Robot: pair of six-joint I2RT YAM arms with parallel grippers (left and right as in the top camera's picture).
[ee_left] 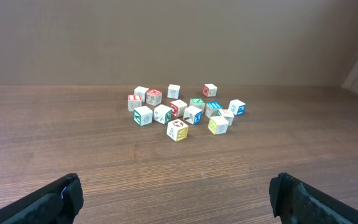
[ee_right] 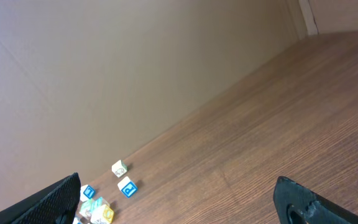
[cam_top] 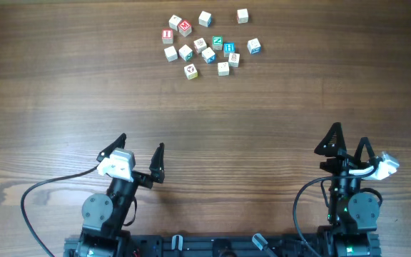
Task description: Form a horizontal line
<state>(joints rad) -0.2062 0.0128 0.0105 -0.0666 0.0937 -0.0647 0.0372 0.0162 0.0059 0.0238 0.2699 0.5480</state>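
Observation:
Several small wooden letter cubes (cam_top: 200, 44) lie in a loose scatter at the far middle of the table, none in a row; a horizontal line is out of view. The left wrist view shows the same scatter (ee_left: 178, 130) straight ahead and far off. A blue-lettered cube (ee_right: 127, 186) and a pale cube (ee_right: 119, 168) sit at the lower left of the right wrist view. My left gripper (cam_top: 142, 143) (ee_left: 177, 186) stands open and empty near the front edge. At the front right, my right gripper (cam_top: 349, 134) (ee_right: 178, 186) is open and empty too.
Two red-marked cubes (cam_top: 185, 27) lie at the scatter's left, and a lone pale cube (cam_top: 242, 15) sits at its far right. Bare wood (cam_top: 212, 121) stretches between the cubes and both grippers. A tan wall (ee_left: 179, 37) stands behind the table.

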